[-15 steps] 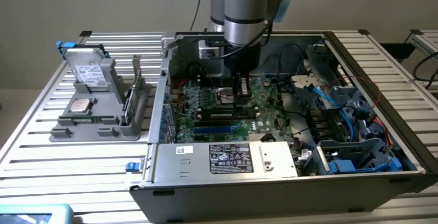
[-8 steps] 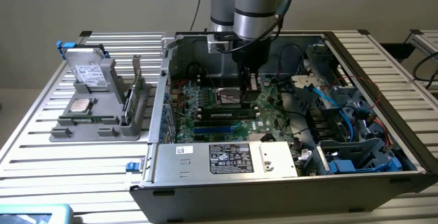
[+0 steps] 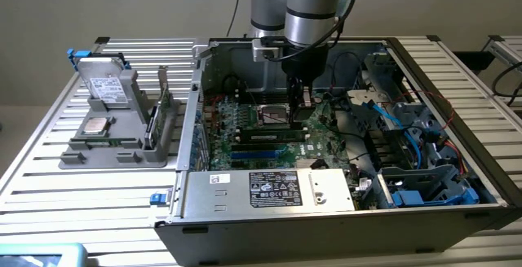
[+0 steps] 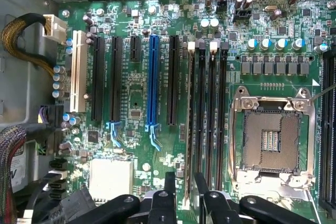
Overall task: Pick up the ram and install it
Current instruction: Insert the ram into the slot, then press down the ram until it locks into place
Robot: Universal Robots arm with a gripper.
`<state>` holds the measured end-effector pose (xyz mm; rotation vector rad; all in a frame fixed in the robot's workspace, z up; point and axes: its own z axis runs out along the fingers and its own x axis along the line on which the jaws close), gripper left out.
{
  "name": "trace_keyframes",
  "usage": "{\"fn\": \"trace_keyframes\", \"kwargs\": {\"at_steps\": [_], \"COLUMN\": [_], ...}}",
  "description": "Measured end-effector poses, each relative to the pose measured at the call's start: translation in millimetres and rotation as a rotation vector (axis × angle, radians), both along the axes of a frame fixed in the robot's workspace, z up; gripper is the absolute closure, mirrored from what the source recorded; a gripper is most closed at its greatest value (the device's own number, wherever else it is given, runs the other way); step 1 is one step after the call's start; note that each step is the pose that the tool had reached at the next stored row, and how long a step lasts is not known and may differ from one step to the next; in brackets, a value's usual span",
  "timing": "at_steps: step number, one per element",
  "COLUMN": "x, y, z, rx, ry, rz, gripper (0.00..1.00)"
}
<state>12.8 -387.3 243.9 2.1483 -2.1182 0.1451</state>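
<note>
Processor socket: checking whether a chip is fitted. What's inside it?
Inside the processor socket is a dark bed with rows of bare contacts, ringed by a metal frame; no chip sits there. Anything beneath the bed is covered.

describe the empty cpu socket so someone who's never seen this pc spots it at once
Look inside the open computer case at the green motherboard. Beside the row of long black memory slots sits the processor socket, a black square well in a silver metal frame. Its neighbours are long narrow slots; it is the only square opening.
</note>
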Motion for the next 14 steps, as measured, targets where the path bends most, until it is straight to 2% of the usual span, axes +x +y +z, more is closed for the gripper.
{"fn": "trace_keyframes", "kwargs": {"at_steps": [8,10,14], "x": [0.0,0.0,0.0], "y": [0.0,0.0,0.0], "z": [0.3,0.4,0.4], "rx": [0.0,0.0,0.0], "ry": [0.0,0.0,0.0001], "rz": [0.0,0.0,0.0], "gripper": [0.75,0.88,0.89]}}
